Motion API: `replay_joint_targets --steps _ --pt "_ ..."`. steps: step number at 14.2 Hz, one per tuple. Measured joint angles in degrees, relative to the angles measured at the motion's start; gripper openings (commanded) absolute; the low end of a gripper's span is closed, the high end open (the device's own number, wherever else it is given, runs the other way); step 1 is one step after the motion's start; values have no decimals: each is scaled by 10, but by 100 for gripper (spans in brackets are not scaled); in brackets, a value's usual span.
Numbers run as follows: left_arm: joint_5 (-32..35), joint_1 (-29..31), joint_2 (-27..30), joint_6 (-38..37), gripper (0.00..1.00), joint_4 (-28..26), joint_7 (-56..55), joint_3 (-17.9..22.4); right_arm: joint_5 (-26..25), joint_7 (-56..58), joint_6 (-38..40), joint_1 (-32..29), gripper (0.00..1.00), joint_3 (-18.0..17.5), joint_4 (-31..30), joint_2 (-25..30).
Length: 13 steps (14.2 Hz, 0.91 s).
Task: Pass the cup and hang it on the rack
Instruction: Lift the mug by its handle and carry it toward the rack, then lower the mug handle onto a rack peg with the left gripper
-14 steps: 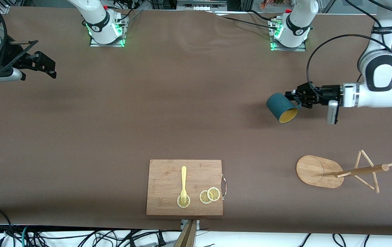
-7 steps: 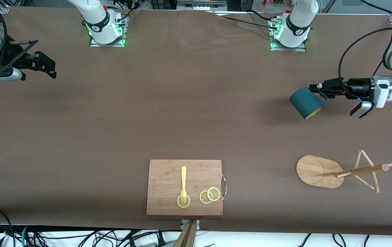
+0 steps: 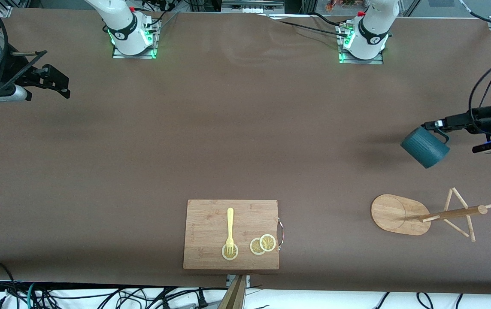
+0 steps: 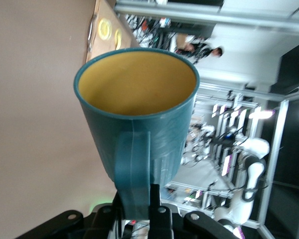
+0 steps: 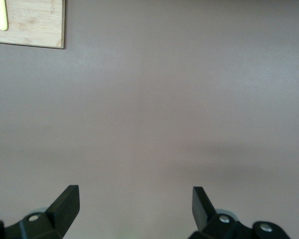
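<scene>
The dark teal cup [image 3: 425, 147] hangs tilted in the air at the left arm's end of the table. My left gripper [image 3: 435, 125] is shut on its handle. In the left wrist view the cup [image 4: 139, 117] fills the middle, its yellow-ochre inside showing, with the handle pinched in my left gripper [image 4: 139, 201]. The wooden rack [image 3: 425, 213] stands on the table, nearer to the front camera than the cup, its pegs toward the left arm's end. My right gripper [image 3: 54, 81] is open and empty at the right arm's end, where the arm waits; in the right wrist view my right gripper [image 5: 134, 199] faces bare table.
A wooden cutting board [image 3: 211, 253] lies near the front edge at mid-table, with a yellow fork [image 3: 230, 231] and lemon slices [image 3: 263, 243] on it. The board's corner [image 5: 35, 30] shows in the right wrist view. My two arms reach in from the table's two ends.
My left gripper has carried the cup toward the left arm's end of the table and turned it, so its yellow mouth no longer faces the front camera. The right arm has not moved.
</scene>
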<state>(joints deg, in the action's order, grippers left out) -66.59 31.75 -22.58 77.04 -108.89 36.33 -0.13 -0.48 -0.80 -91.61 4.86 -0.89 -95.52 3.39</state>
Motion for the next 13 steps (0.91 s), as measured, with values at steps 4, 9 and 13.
replay_joint_targets --steps 4,9,13 --pt "-68 6 -75 -13 0 48 0 -3 0 0 0 0 100 0 0 0" --pt "-122 7 -130 -22 0 100 0 -6 0 0 0 0 100 0 0 0" --pt "-169 6 -166 -24 0 111 0 -9 0 0 0 0 100 0 0 0"
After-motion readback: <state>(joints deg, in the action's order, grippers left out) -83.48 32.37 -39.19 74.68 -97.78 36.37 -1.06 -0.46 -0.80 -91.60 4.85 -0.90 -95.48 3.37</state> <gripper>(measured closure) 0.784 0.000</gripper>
